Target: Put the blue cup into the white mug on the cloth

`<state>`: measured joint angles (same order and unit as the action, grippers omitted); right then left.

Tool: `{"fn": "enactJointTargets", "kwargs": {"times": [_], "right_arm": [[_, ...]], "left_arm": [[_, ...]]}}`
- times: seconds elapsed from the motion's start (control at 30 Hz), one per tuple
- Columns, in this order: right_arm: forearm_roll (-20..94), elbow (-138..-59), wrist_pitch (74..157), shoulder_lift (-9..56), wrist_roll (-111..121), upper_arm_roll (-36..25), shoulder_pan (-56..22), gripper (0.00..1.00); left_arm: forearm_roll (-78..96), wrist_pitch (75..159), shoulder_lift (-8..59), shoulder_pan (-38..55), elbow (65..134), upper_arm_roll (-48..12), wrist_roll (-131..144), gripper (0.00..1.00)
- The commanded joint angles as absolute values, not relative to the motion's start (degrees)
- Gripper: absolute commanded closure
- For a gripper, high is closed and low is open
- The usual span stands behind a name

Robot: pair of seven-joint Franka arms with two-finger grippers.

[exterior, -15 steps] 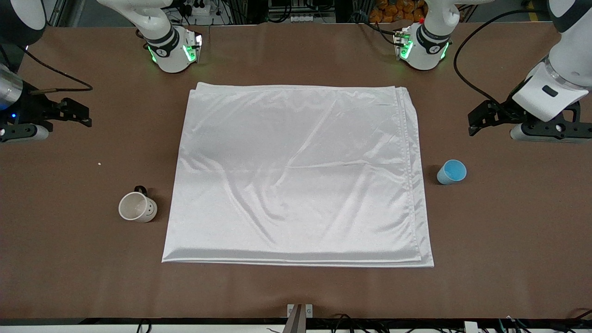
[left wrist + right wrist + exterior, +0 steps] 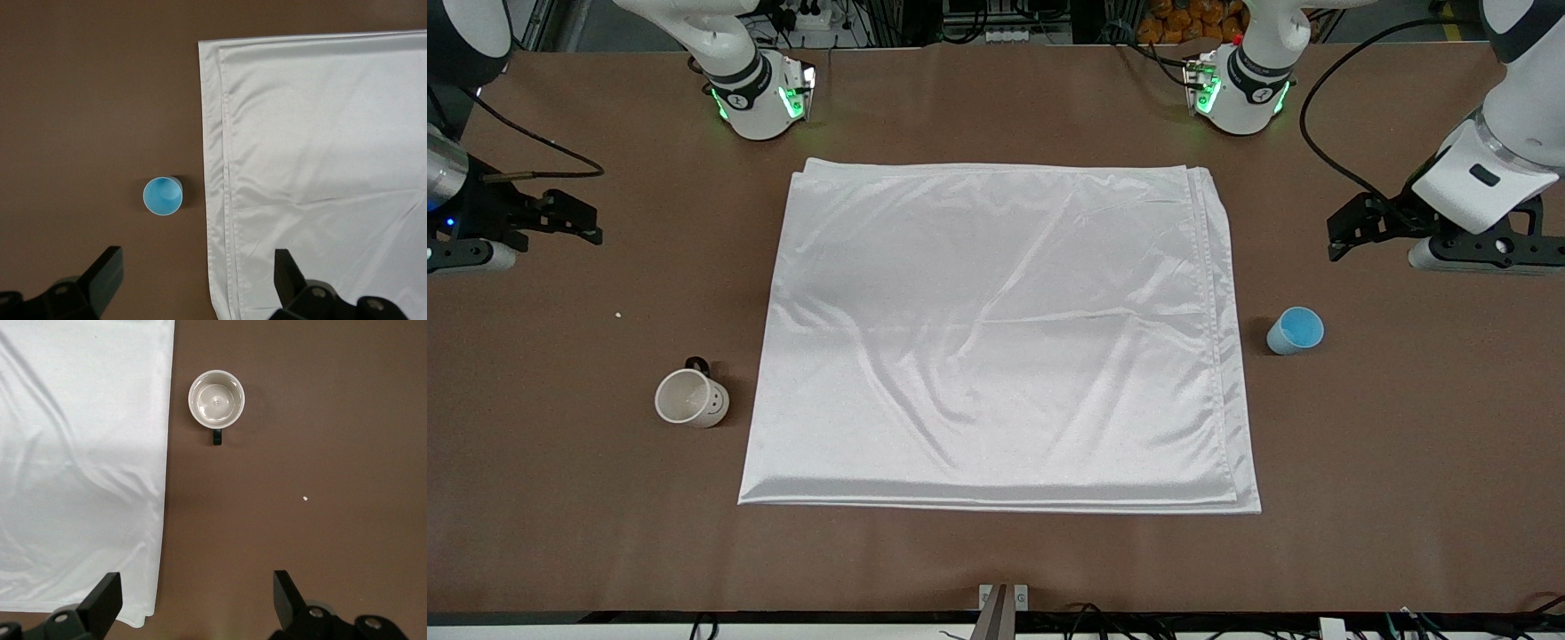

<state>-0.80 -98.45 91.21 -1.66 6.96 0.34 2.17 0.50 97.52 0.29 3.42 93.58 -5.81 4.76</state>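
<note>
The white cloth (image 2: 996,338) lies flat in the middle of the brown table. The blue cup (image 2: 1295,331) stands upright on bare table just off the cloth's edge, toward the left arm's end. Above the table near it hangs my left gripper (image 2: 1343,233), open and empty; its wrist view shows the cup (image 2: 163,197) ahead of the spread gripper (image 2: 198,267), beside the cloth (image 2: 320,167). The white mug (image 2: 690,398) stands upright off the cloth toward the right arm's end, nearer the front camera than the cup. My right gripper (image 2: 587,222) is open over bare table, apart from the mug (image 2: 216,399).
A tiny white crumb (image 2: 618,314) lies on the table between the right gripper and the mug. The two arm bases (image 2: 760,98) (image 2: 1240,93) stand along the table's edge farthest from the front camera. A black cable (image 2: 1325,133) loops to the left wrist.
The right arm's wrist has not moved. The cup, the mug, the cloth and the left arm have not moved.
</note>
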Motion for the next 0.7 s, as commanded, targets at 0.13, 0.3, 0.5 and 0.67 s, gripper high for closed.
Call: {"fn": "enactJointTargets", "kwargs": {"times": [0.13, 0.3, 0.5, 0.67], "right_arm": [[0.2, -98.6, 90.9, -2.7, 5.4, 0.6, 2.8, 0.00], [0.3, -98.6, 90.7, -2.7, 1.8, 0.7, 2.7, 0.00], [0.3, -98.6, 90.8, -2.7, 1.7, 0.7, 2.7, 0.00], [0.2, -98.8, 91.1, -2.4, 1.7, 0.6, 2.7, 0.00]], "left_arm": [[0.9, 96.9, 1.0, 2.6, 93.2, -6.3, 2.5, 0.00], [0.8, 96.9, 1.1, 2.6, 94.1, -6.3, 2.2, 0.00], [0.8, 98.8, 2.5, 2.6, 96.7, -6.2, 2.5, 0.00], [0.8, 103.6, 2.4, 2.5, 101.9, -6.2, 2.7, 0.00]]}}
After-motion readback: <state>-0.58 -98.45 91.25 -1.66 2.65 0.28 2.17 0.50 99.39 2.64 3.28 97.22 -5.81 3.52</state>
